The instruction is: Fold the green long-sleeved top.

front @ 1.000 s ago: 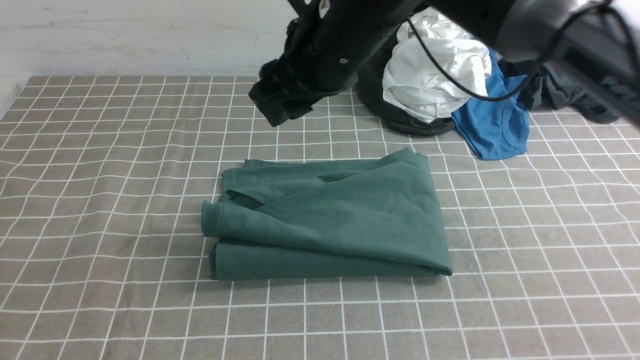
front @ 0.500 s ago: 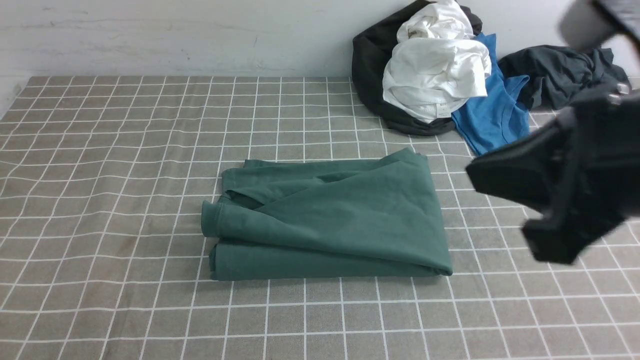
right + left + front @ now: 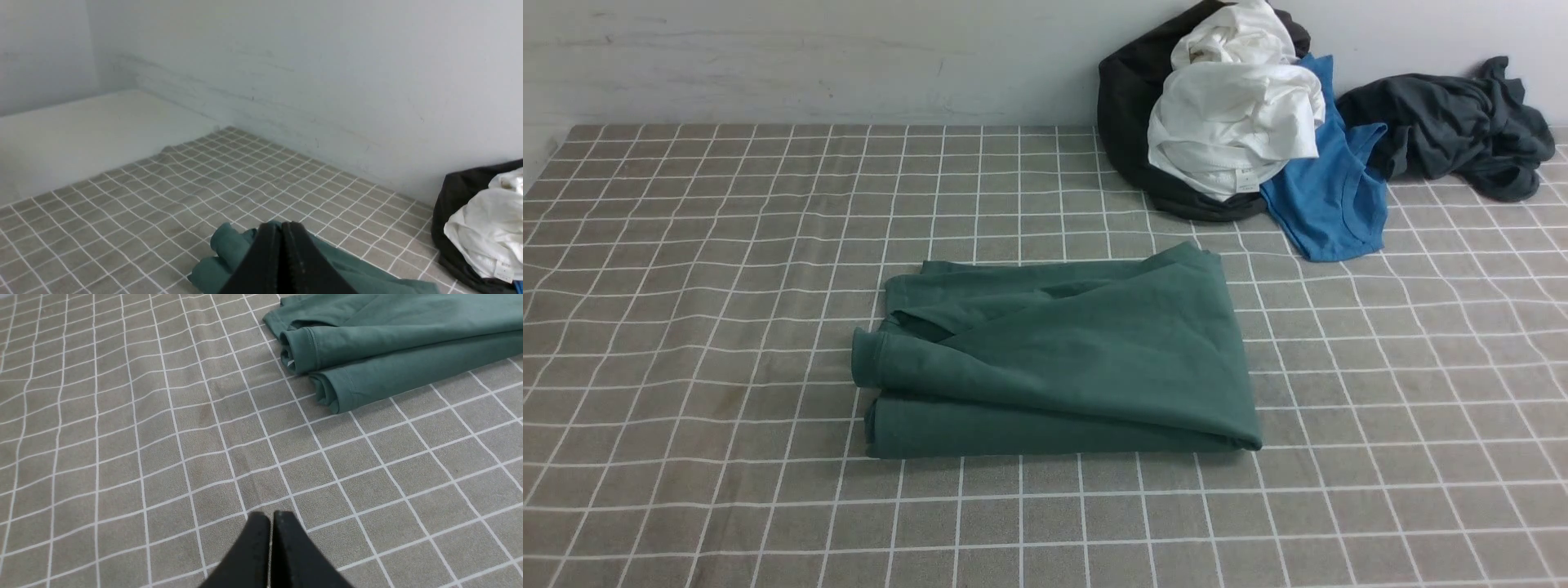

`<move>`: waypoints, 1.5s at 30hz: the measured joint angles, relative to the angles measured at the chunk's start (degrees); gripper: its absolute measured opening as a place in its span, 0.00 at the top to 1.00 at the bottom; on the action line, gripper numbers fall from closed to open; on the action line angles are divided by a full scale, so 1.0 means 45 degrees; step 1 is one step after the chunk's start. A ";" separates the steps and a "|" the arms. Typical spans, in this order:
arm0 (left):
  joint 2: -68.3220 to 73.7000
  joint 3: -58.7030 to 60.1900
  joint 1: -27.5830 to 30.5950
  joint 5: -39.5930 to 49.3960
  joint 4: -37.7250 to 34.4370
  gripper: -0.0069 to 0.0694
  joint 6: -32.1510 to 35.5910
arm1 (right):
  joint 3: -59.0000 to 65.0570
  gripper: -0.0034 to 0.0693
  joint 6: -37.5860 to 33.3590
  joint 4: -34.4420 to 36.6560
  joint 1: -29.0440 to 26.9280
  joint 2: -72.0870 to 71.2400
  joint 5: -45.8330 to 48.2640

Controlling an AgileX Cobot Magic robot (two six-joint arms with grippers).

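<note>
The green long-sleeved top (image 3: 1062, 359) lies folded into a thick rectangle in the middle of the checked cloth; its neck label and chest logo are hidden. Neither arm shows in the front view. In the left wrist view the top (image 3: 392, 347) lies well beyond my left gripper (image 3: 271, 516), which is shut and empty above bare cloth. In the right wrist view my right gripper (image 3: 282, 225) is shut and empty, raised above the table with the top (image 3: 229, 253) showing behind it.
A clothes pile sits at the back right by the wall: a black garment (image 3: 1123, 98), a white garment (image 3: 1233, 122), a bright blue garment (image 3: 1331, 196) and a charcoal-grey garment (image 3: 1454, 122). The checked tablecloth (image 3: 686, 286) covers the table; a white wall stands behind.
The right arm was across the back of the front view, swung to the right side, and has now left that view. The top has not moved.
</note>
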 joint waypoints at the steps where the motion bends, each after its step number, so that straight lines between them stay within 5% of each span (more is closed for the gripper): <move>1: 0.0000 0.0000 0.0000 0.0000 0.0000 0.92 0.0000 | 0.0211 0.97 0.0000 0.0000 0.0000 -0.0464 0.0002; 19: 0.0000 0.0000 0.0000 0.0000 0.0000 0.92 0.0000 | 0.2997 0.97 0.1429 -0.1464 -0.0198 -0.2390 -0.0962; 35: 0.0000 0.0000 0.0000 0.0000 0.0000 0.92 0.0012 | 0.8711 0.97 0.3071 -0.2392 -0.9296 -0.4846 -0.1896; 45: 0.0000 0.0000 0.0000 -0.0010 0.0000 0.92 0.0012 | 0.8874 0.97 0.3098 -0.2362 -0.9733 -0.4846 -0.1751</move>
